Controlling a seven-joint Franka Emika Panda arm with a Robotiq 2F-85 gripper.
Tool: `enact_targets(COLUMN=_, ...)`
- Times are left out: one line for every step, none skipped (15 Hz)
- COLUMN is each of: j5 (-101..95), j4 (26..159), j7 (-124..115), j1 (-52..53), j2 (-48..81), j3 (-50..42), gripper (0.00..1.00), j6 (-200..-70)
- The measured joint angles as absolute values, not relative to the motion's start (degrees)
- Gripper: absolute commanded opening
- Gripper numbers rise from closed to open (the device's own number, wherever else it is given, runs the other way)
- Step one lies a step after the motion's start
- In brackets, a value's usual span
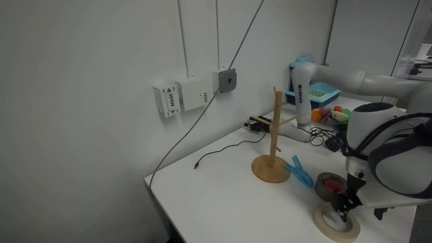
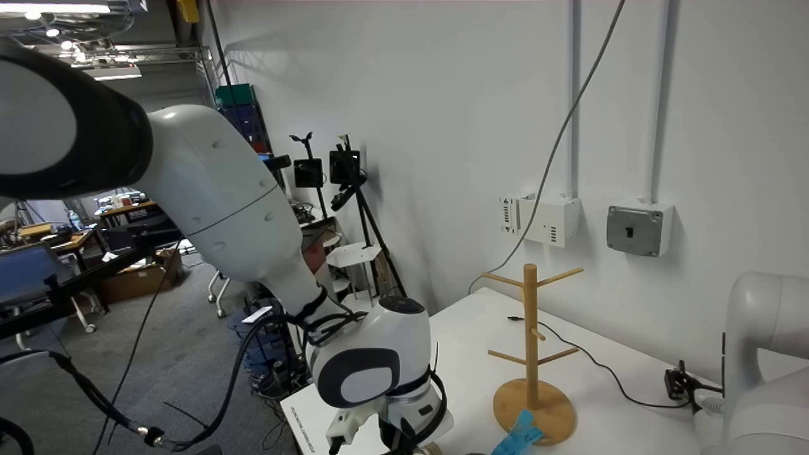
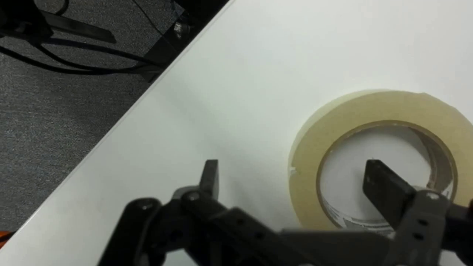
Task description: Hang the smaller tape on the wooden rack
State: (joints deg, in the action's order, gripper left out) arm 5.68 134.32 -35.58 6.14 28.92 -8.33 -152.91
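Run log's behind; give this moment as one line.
jaws: open, empty | cream tape roll: flat on table, one finger over or in its hole | wooden rack: upright, no tape hung

In my wrist view the flat cream-to-tan ring of tape (image 3: pixel 384 107) is cut off by the right edge and partly hidden by the black two-fingered gripper (image 3: pixel 292 162), its inner print (image 3: pixel 351 222) too blurred for me to read. In an exterior view the bottom edge crops the blue plastic clip (image 2: pixel 519 436); in an exterior view the gripper partly covers the grey roll with a reddish core (image 1: pixel 322 187).
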Motion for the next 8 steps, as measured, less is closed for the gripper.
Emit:
enact_targets(j5=5.7, j4=134.0, j7=-36.2, j1=6.4, j2=29.5, j3=-8.6, gripper=1.0, j6=-153.3)
enact_targets(j5=5.7, j4=133.7, j7=-36.9, j1=6.6, j2=30.0, j3=-8.8, gripper=1.0, j6=-153.7)
enact_targets(j5=5.7, j4=133.4, j7=-37.4, j1=6.7, j2=30.5, j3=-8.9, gripper=1.0, j6=-154.0)
enact_targets(j5=5.8, j4=133.1, j7=-38.0, j1=6.9, j2=31.0, j3=-8.9, gripper=1.0, j6=-154.2)
enact_targets(j5=5.8, j4=132.8, j7=-38.4, j1=7.0, j2=31.4, j3=-8.9, gripper=0.99, j6=-154.3)
enact_targets(j5=5.8, j4=132.6, j7=-38.9, j1=7.1, j2=31.8, j3=-8.9, gripper=0.98, j6=-154.3)
enact_targets(j5=5.8, j4=132.5, j7=-39.2, j1=7.2, j2=32.1, j3=-8.9, gripper=0.98, j6=-154.3)
enact_targets(j5=5.9, j4=132.3, j7=-39.4, j1=7.3, j2=32.3, j3=-8.9, gripper=0.95, j6=-154.3)
